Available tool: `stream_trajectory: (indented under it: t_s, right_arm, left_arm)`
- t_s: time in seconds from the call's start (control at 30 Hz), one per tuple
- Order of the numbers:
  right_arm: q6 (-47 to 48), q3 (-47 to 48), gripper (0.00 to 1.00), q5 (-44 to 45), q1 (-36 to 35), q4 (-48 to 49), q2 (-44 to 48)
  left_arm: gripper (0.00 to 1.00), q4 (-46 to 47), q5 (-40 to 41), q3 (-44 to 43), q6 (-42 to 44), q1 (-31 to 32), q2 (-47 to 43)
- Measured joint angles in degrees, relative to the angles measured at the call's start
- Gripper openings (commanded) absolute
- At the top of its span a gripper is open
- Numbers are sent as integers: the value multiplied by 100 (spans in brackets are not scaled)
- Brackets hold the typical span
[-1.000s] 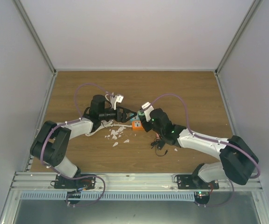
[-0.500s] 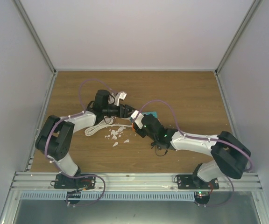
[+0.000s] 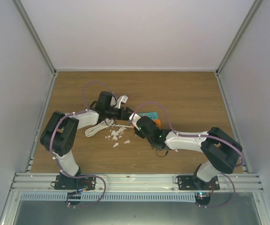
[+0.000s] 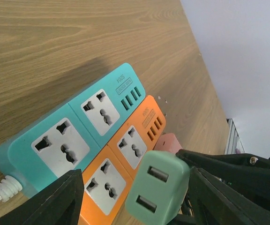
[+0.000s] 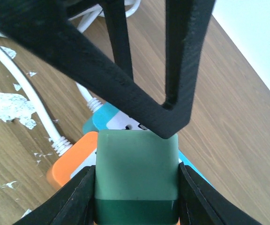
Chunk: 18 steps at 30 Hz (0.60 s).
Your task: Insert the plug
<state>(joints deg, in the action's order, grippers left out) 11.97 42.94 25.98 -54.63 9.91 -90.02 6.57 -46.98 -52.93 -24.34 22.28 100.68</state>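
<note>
Table [image 3: 186,93] of brown wood, both arms reaching to its middle. Right arm [image 3: 191,139] comes in from the near right side of the teal strip [image 4: 74,126], left arm [image 3: 78,119] from its left. Teal strip lies flat, sockets up, with the orange strip [image 4: 146,119] touching it side by side along its near edge. White cord [image 3: 93,130] bunched well left of the teal strip, white scraps [image 3: 117,135] scattered near that cord. Left gripper [image 3: 125,113] sits low at the teal strip's cord end, fingers spread wide, holding nothing; one fingertip is right at the plug's top edge, and contact can't be told. Right gripper [image 5: 136,187] is clamped on the plug [image 5: 136,173], one pad on each side. Plug is green and square, with two slots on its face, held over the orange strip's cord end, just beside the teal strip. Can't tell if its pins are in a socket.
</note>
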Motion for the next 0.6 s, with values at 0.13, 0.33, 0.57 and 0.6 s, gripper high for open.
stream_trajectory:
  t_s: [0.13,0.33,0.57,0.6]
  right_arm:
    - [13,0,1,114,26,9,2]
    - [22,0,0,81,144,46,2]
    - [22,-13,0,-133,225,61,57]
    - [20,-15,1,-153,234,61,81]
  left_arm:
    - [65,2,-17,0,15,-15,0]
    - [55,2,-105,0,46,-15,0]
    - [49,13,-339,-42,103,-4,52]
    - [49,13,-363,-57,103,4,79]
